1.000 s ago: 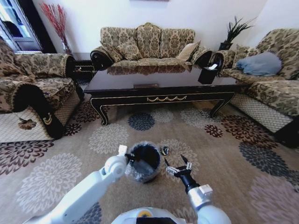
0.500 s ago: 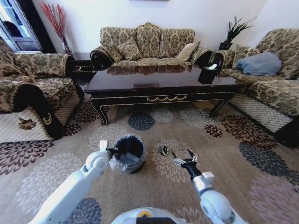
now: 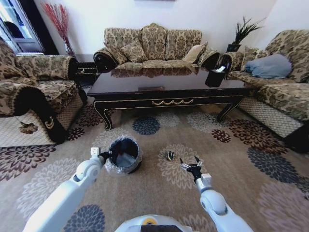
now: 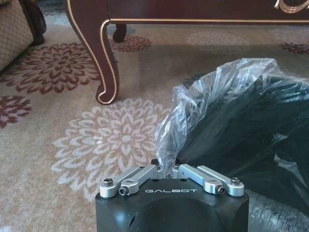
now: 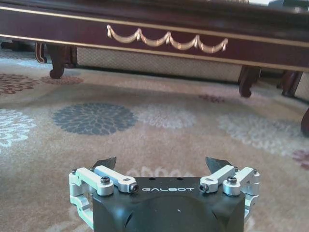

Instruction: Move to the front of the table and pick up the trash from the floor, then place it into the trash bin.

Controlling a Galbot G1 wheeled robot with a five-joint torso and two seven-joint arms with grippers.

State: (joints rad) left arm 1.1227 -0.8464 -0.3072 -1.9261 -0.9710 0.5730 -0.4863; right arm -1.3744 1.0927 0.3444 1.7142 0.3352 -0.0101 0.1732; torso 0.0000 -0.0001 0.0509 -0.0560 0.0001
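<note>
"GALBOT" is read on both wrists; the crinkly bin liner is pinched by the left gripper, while the right gripper fingers are spread.

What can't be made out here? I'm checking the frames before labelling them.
- Trash bin inside: head view, dark interior; left wrist view, the bag covers it.
- Trash: head view, too small to tell what kind.
- Left gripper fingertips: left wrist view, buried in the bag.
- Right gripper, open: the carpet under it is blocked by its own body.

Trash bin left of wrapper, both on floor before table.
</note>
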